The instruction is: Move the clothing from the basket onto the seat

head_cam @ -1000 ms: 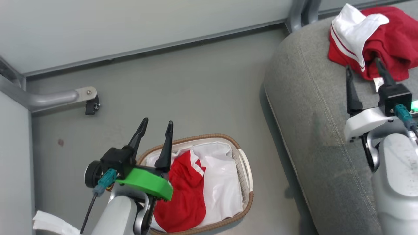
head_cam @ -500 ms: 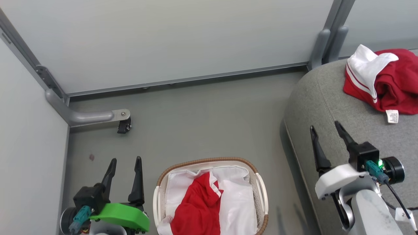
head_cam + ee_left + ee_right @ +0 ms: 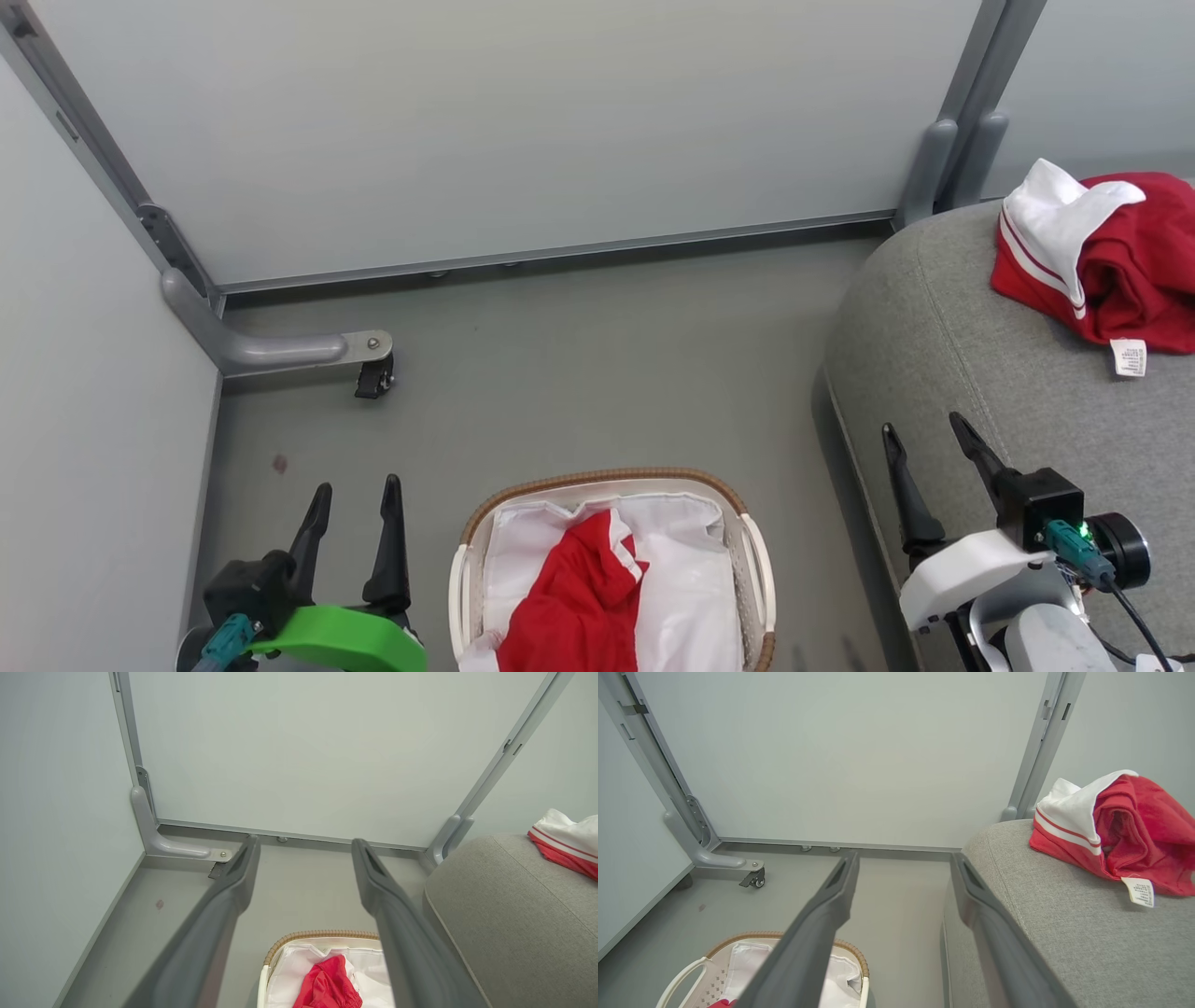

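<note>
A crumpled red fabric garment with a white panel [image 3: 579, 607] lies in the oval white perforated basket with a brown woven rim [image 3: 607, 474], bottom centre. It looks soft and light (it will likely drape) and is best pinched at its raised fold. A second red-and-white garment [image 3: 1111, 261] sits on the large grey upholstered seat [image 3: 980, 392], right. The left gripper [image 3: 357, 485] and the right gripper [image 3: 922, 425] stand spread, empty.
</note>
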